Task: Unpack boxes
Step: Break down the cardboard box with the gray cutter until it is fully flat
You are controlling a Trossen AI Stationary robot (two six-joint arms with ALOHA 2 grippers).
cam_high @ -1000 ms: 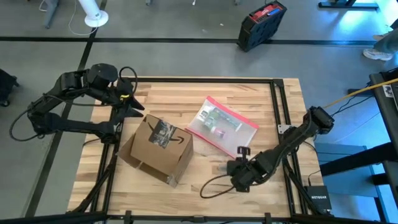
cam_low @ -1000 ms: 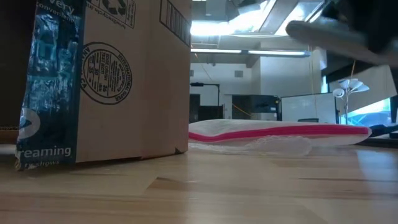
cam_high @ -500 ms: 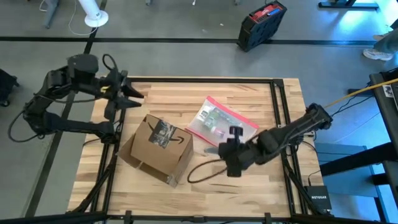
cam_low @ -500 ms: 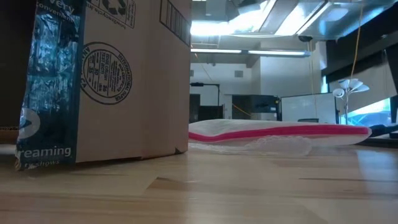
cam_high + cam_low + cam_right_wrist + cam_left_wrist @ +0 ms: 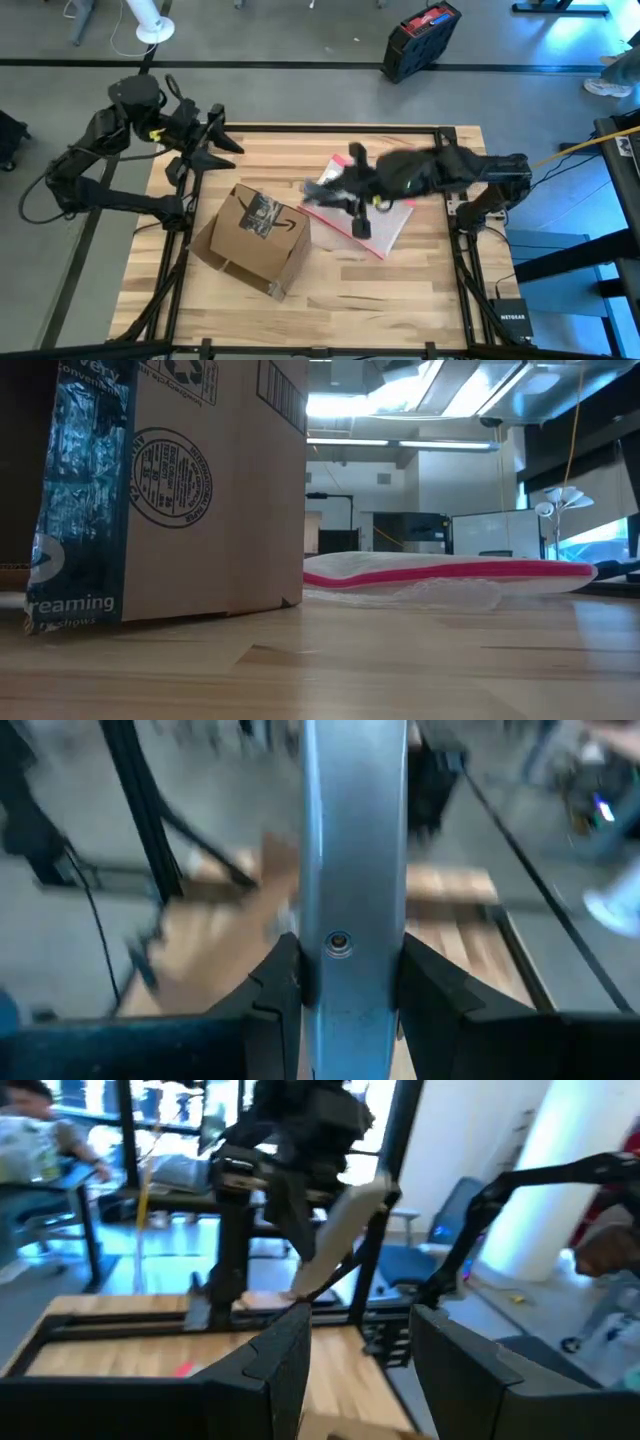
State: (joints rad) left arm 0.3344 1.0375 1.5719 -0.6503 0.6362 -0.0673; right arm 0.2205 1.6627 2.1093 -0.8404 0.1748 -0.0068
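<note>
Brown corrugated cardboard box (image 5: 255, 240), glossy black tape strip (image 5: 260, 214), beside clear plastic pouch (image 5: 385, 222)

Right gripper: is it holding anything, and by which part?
Yes. The right gripper pinches a pale flat strip near one end; what the strip is cannot be told. The left gripper holds nothing.

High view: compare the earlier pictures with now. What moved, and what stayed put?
The right pincer, gripping a pale tool, swung from the table's near right edge up over the pouch. The left pincer, open and empty, drew back toward the far left corner. The box and pouch stayed put.
</note>
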